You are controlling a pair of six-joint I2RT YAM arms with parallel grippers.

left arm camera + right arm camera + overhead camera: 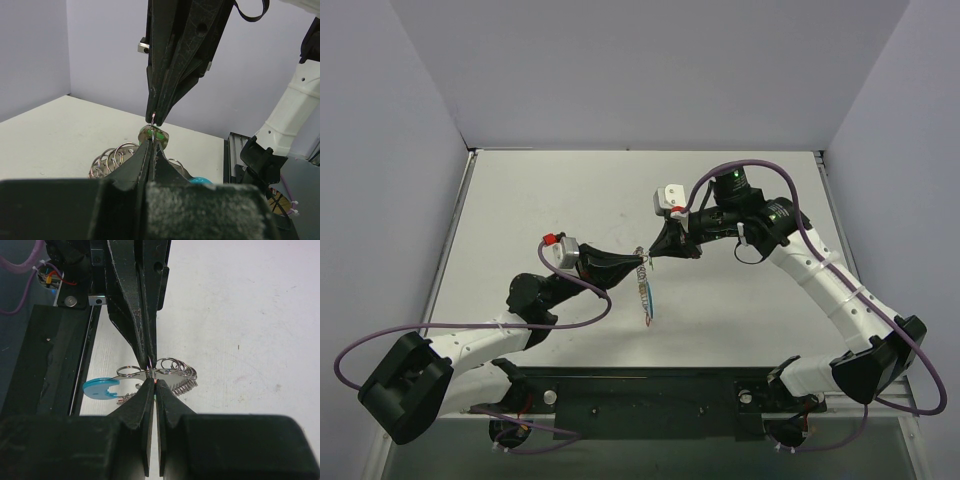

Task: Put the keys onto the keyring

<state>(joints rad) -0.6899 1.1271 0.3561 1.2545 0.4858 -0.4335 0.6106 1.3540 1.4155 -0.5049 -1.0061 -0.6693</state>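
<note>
Nearest the lens, the left claw (152,146) was pressed together on the keyring; tip to tip, the right claw (155,115) pinched some piece of it too, which one I couldn't tell, hanging above the desk (45,135). Threading looked under way; next I needed to slide key onto wire steadily.

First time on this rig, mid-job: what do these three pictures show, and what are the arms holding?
A left arm and a right arm, each ending in a two-finger gripper. The wide picture looks down from above; the other two come from cameras on each wrist. The left gripper and right gripper meet tip to tip over the table, both shut, pinching the keyring, a wire coil with a blue tag and a green key. Which piece each pinches I cannot tell.
</note>
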